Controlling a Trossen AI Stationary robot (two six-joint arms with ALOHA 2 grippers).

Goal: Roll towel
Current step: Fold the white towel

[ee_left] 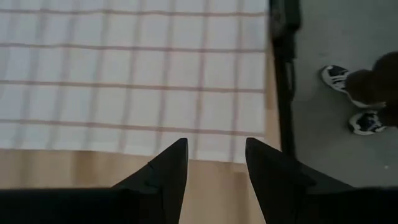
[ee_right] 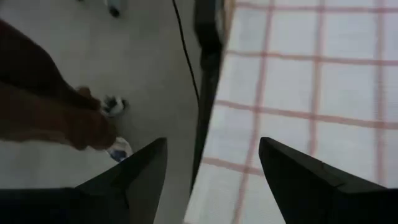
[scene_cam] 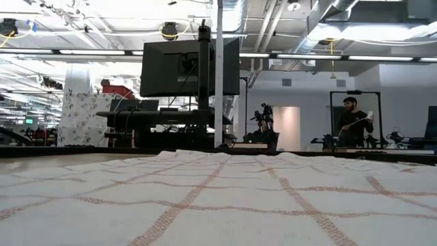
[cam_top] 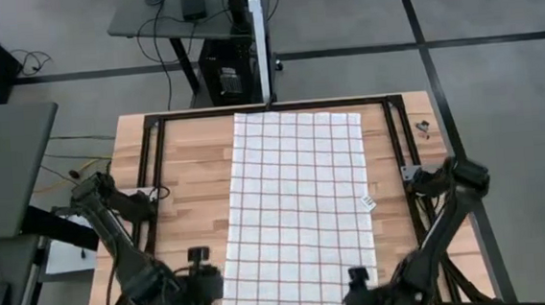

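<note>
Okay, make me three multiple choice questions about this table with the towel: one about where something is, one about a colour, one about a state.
1. Where does the towel lie?
A. spread along the middle of the table
B. bunched in a far corner
C. draped over an arm

2. What colour are the towel's grid lines?
A. blue
B. red-brown
C. green

3. What state is the towel in?
A. fully rolled
B. folded in half
C. flat, unrolled

Answers:
1. A: the high view shows it between the two arms, the left pincer and the right pincer at its near corners.
2. B: thin red-brown lines on white show in every view.
3. C: it lies spread out with both pincers open, holding nothing.
</note>
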